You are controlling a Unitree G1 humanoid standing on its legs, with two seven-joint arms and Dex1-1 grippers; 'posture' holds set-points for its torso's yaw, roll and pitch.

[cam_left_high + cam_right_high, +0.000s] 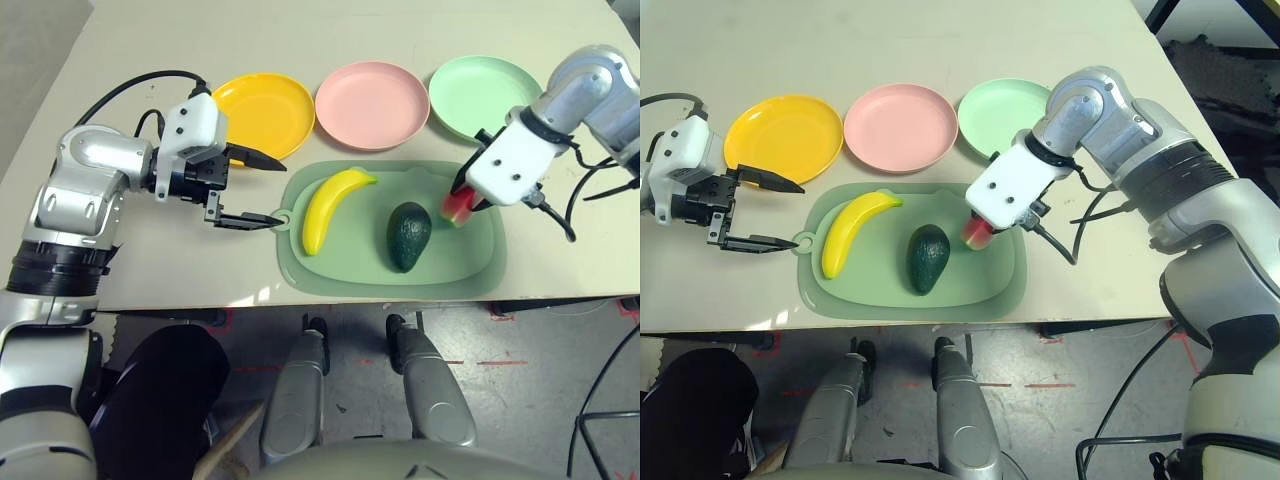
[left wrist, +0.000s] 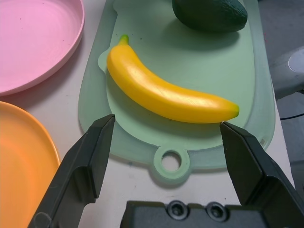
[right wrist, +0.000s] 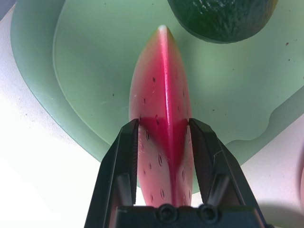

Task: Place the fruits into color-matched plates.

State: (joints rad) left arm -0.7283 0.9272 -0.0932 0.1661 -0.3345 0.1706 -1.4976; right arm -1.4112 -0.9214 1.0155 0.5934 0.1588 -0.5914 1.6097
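Fruit and plates share a pale desk (image 1: 150, 270). Three plates stand in a row along its far side: a yellow plate (image 1: 265, 112) on the left, a pink plate (image 1: 372, 103) in the middle and a green plate (image 1: 480, 92) on the right, each with nothing on it. In front of them lies a green cutting mat (image 1: 460, 270), its ringed tab pointing left.

On the mat, the banana (image 1: 330, 207) lies at the left part, slanting, with its stem end toward the pink plate. The avocado (image 1: 408, 235) rests just right of it, near the middle, apart from the banana.

The right hand (image 3: 164, 128) points steeply down over the mat's right part and pinches the watermelon wedge (image 3: 164, 99) between its two black fingers (image 3: 123, 156), the wedge's tip reaching past them toward the mat. Whether the tip touches the mat cannot be told.

The left hand (image 1: 262, 188) hangs just left of the mat, beside the ringed tab and in front of the yellow plate, with its fingers spread wide and nothing between them, aimed toward the banana.
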